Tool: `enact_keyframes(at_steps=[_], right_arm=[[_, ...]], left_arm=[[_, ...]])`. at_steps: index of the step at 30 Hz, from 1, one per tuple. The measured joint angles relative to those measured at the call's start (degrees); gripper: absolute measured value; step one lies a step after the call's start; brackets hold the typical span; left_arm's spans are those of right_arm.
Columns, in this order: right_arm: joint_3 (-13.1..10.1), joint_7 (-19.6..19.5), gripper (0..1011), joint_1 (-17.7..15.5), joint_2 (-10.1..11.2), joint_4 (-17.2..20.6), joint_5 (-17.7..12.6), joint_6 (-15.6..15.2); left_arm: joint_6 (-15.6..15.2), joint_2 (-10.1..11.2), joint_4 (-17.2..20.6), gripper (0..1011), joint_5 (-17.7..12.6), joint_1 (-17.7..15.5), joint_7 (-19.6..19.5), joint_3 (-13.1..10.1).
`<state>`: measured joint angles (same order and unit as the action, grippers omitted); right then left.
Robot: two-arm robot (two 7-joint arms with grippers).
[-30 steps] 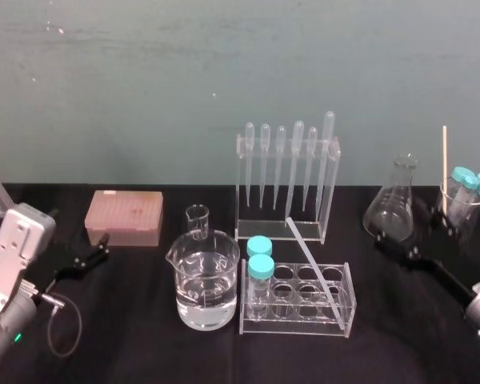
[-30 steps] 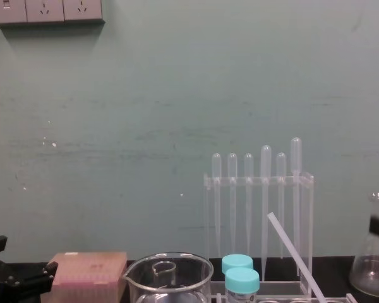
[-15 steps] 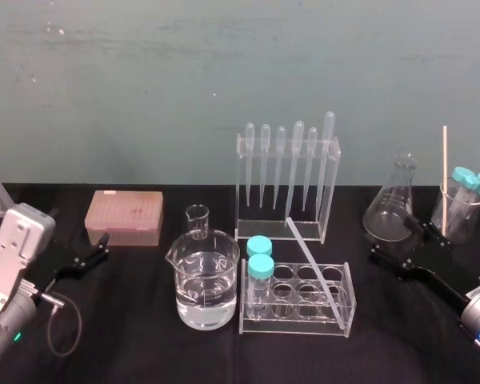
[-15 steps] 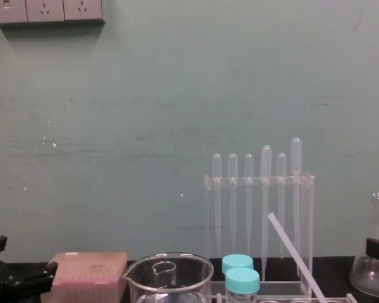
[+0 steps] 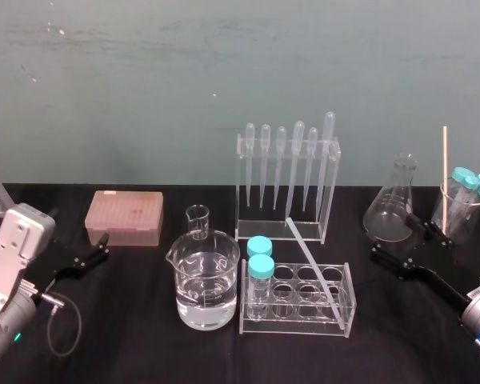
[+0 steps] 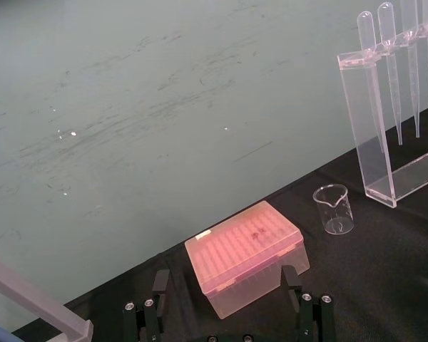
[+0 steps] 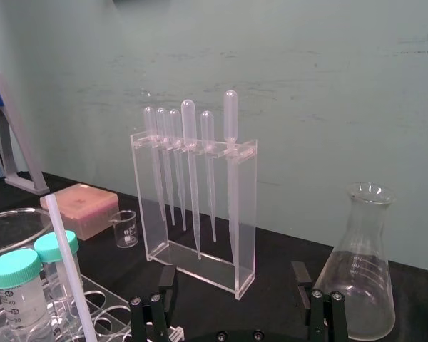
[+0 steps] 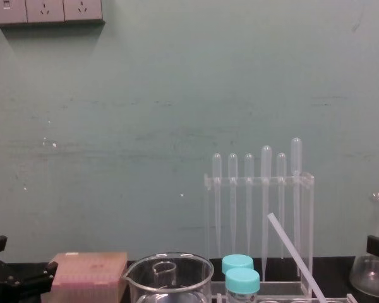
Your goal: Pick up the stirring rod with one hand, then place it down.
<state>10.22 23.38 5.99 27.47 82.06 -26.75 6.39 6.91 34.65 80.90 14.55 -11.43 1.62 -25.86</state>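
The stirring rod point(image 5: 312, 260) is seen leaning at a slant in the tube rack point(image 5: 292, 320) on the desk point(image 5: 144, 344), with its lower end down at the rack's front right and its upper end raised past the rack's rear edge. The right end effector point(image 5: 392, 234) is held spread wide and empty to the right of the rack, just beside a flask point(image 5: 390, 204). The left end effector point(image 5: 98, 248) is parked far to the left of the rack, likewise spread and holding nothing. Several mishaps can be foreseen. The flask could be clipped and toppled if the right end effector is swung toward the rack without first being drawn clear. The rod is thin, smooth and pale, so it could be pinched off-centre and slip or pivot. If it is pulled sideways rather than along its own slant, it may bind in the well, and the light rack could be dragged or tipped. The capped tubes point(image 5: 260, 258) at the rack's left end would be carried along, and the water-filled beaker point(image 5: 206, 280) just left of the rack could be struck. The pipette stand point(image 5: 286, 184) directly behind the rack could be knocked by the rod's upper end on lifting.
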Motion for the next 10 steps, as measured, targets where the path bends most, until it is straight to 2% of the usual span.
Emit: enact_keyframes(at_steps=[10], right_arm=[[0.00,0.04,1000,-0.05,0.00,0.02,-0.01,0.11]], left_arm=[[0.00,0.00,0.00,1000,0.00,0.00,0.00,0.00]])
